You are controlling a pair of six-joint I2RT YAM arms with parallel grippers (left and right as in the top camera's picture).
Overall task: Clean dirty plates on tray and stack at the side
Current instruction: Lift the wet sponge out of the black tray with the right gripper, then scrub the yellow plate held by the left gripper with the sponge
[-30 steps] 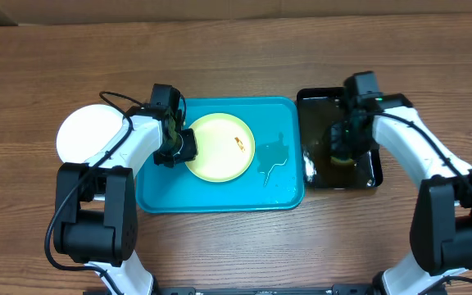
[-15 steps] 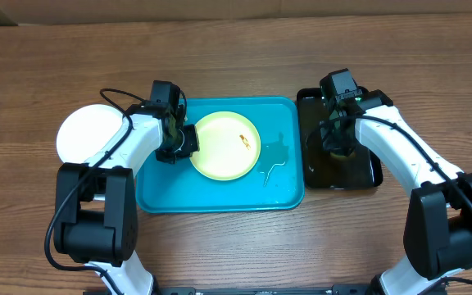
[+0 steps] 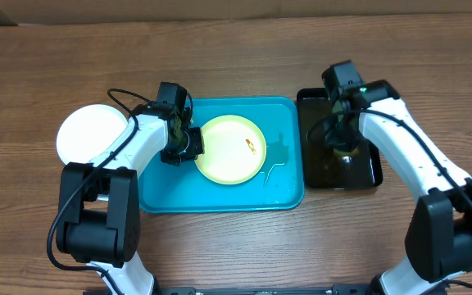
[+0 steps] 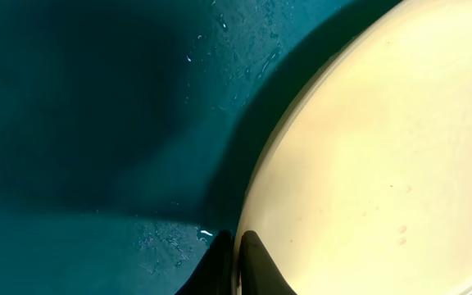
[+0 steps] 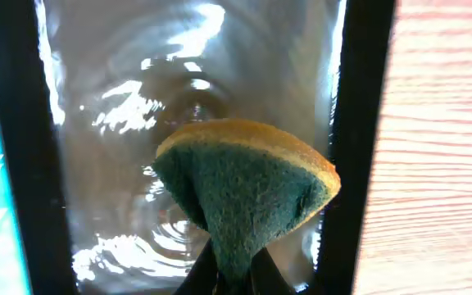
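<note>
Basically left gripper pinches the plate rim mid-frame, prob to steady it, while right gripper pinches a sponge over the black tray, prob wetting it.

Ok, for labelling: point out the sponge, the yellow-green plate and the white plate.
sponge (image 5: 244, 197), right wrist view, green scouring face.
yellow-green plate (image 3: 229, 151), overhead view, pale centre.
white plate (image 3: 85, 135), overhead view, bare centre.
</note>
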